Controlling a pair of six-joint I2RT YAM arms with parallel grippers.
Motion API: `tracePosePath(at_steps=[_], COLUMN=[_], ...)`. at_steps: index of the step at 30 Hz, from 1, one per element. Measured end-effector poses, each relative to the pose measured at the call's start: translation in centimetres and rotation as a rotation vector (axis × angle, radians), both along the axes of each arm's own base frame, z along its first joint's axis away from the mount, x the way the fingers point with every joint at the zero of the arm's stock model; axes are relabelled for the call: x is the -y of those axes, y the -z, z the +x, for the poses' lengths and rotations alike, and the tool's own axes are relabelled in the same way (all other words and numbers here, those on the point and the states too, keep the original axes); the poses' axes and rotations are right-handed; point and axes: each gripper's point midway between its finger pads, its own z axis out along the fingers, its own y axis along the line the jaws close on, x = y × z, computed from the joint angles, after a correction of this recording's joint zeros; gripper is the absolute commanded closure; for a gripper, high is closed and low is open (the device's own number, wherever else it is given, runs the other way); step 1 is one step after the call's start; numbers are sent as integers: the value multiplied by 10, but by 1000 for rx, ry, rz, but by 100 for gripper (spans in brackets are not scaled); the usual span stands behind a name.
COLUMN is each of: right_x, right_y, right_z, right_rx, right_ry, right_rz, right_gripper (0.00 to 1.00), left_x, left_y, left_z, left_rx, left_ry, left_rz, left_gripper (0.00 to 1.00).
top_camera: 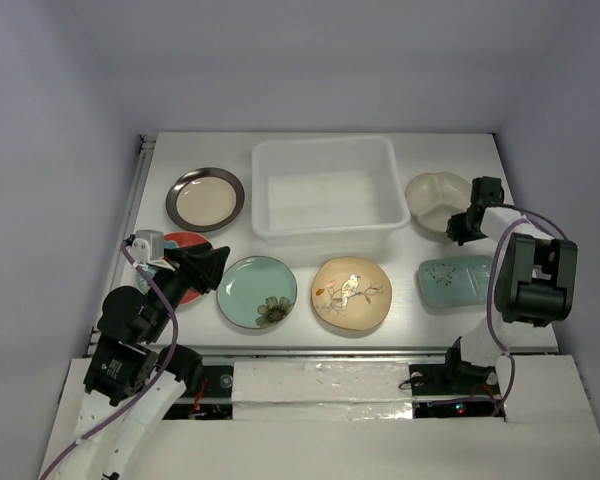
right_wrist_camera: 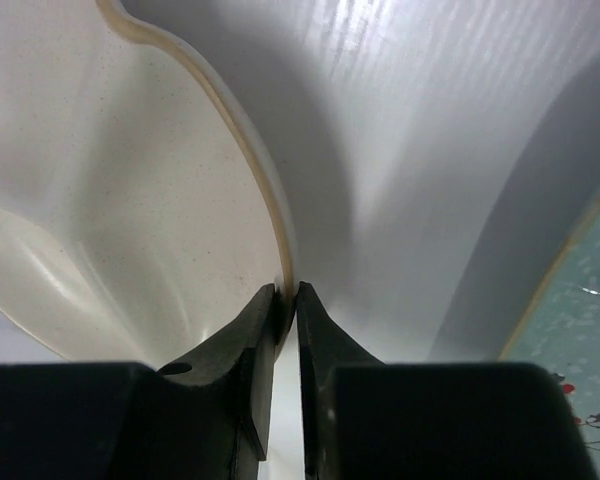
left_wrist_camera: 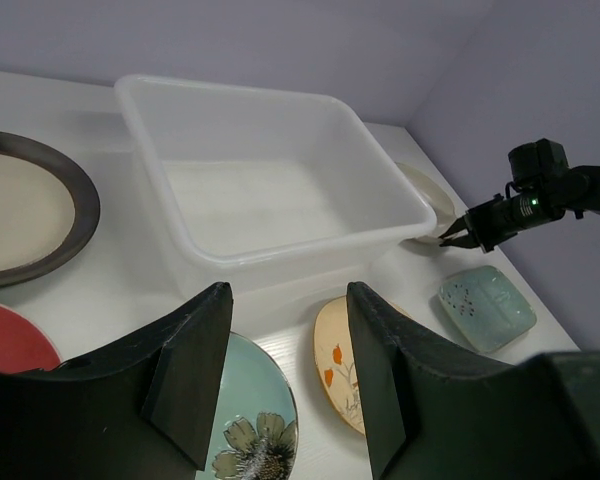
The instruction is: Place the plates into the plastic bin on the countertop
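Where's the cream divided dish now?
The cream divided dish sits far right in the top view, beside the translucent plastic bin, beyond the pale green rectangular plate, rim in the right gripper.

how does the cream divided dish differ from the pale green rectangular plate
The cream divided dish is lobed and deep; the pale green rectangular plate is shallow and straight-edged. The right gripper pinches the dish's rim; the green plate is untouched. Both sit right of the plastic bin, outside it.

No readable text, labels, brands, numbers or signs on anything in view.
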Motion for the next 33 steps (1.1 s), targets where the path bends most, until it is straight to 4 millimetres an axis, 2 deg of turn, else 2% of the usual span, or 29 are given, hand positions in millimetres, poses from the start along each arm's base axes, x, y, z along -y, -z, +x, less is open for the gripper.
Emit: tracePosePath(at_steps=[9,14,21,33], right_x=[3,18,28,38], right_y=[-3,-20,-41,-42], right_z=[-23,-28,-29,-43], right_rx=[146,233,314,403], right_ry=[-15,-46,-101,-113], right_rz=[-32,-66,-85,-82], right_gripper=[100,100,100,100], left_x=[0,0,0,0], left_y=[0,0,0,1], left_z=[0,0,0,2], left_rx=[-1,-2,-3,-11], left_ry=[-1,-1,-2,-3], left_rz=[-1,-3,-6,-3], left_gripper=[54,54,54,54])
